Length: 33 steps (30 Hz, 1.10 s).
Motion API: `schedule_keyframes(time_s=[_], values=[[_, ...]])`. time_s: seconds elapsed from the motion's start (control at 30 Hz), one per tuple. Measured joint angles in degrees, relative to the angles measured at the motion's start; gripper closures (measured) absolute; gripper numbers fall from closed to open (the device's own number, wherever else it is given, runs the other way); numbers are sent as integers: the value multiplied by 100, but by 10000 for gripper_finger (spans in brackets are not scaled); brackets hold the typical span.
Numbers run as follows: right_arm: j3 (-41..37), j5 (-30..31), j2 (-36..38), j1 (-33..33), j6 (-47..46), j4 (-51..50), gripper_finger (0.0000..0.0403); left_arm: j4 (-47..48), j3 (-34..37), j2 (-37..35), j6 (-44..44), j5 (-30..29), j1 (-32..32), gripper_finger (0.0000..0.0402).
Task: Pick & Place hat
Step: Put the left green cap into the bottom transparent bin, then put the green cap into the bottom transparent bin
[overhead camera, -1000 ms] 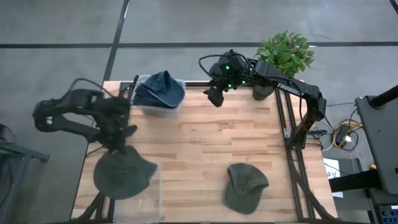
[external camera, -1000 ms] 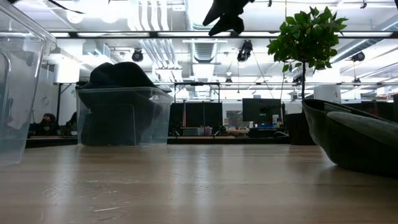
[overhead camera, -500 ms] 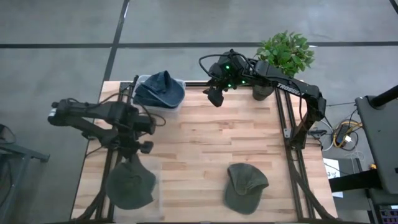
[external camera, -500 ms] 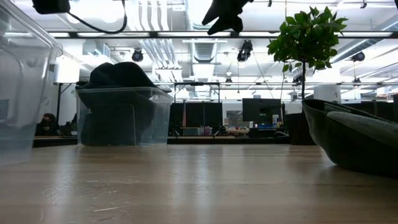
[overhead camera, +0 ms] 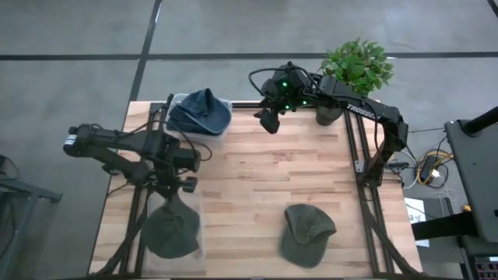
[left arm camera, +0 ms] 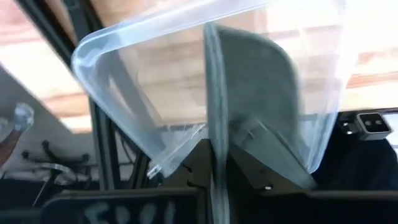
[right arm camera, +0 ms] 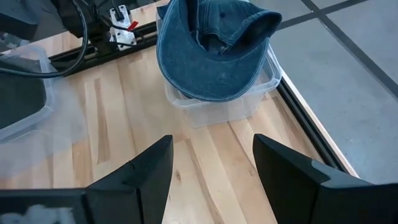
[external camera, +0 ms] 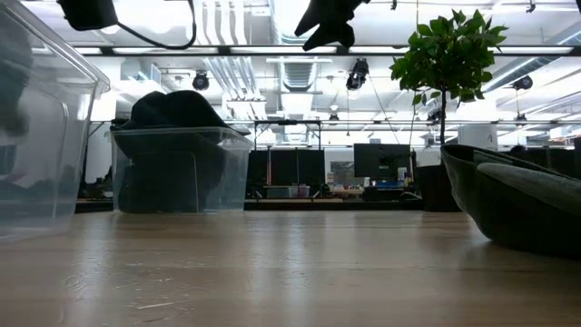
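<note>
My left gripper (overhead camera: pixel 180 187) is shut on a green hat (overhead camera: pixel 173 232) that hangs from it in a clear bin (overhead camera: pixel 199 237) at the table's near-left. The low view shows the hat (left arm camera: pixel 261 93) behind the bin's clear wall (left arm camera: pixel 143 74). A second green hat (overhead camera: pixel 307 233) lies on the table near the near edge; in the low view it (external camera: pixel 517 204) fills the right side. My right gripper (overhead camera: pixel 268 120) hovers open, high over the far edge, touching nothing. My left gripper pinches a thin edge of the green hat (left arm camera: pixel 216 134) between its two fingers, coming from above and pointing down. The hat hangs below the fingers inside the clear bin. Whether its lower end rests on the bin's floor I cannot tell.
A blue denim hat (overhead camera: pixel 201 111) sits on top of a second clear bin (right arm camera: pixel 217 106) at the far edge. A potted plant (overhead camera: pixel 354 70) stands at the far-right corner. Bare wood (overhead camera: pixel 257 179) lies between the bins and the second green hat.
My left gripper has moved from the table's left edge toward the right and slightly nearer, carrying the green hat with it. The hat, first spread broad, now hangs narrower over the near-left bin. The right arm has kept still.
</note>
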State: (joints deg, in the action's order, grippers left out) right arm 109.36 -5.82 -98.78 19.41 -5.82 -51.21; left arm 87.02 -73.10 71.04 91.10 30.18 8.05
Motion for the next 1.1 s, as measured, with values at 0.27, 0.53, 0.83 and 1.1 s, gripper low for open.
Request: schedule_keyframes(time_s=[0.27,0.53,0.83,1.1], values=[[1,-17,0,-1,0,-5,188,-135,0,-101,-115,-92,-4,291],[2,-66,0,-1,286,-923,188,-737,4,-298,-279,-516,-7,262],[-48,-1278,0,-3,1093,-2318,188,-2880,4,-589,-826,-2243,-137,262],[-292,-2301,5,-135,1228,-3180,188,-4541,28,-572,-2114,-3164,-409,262]])
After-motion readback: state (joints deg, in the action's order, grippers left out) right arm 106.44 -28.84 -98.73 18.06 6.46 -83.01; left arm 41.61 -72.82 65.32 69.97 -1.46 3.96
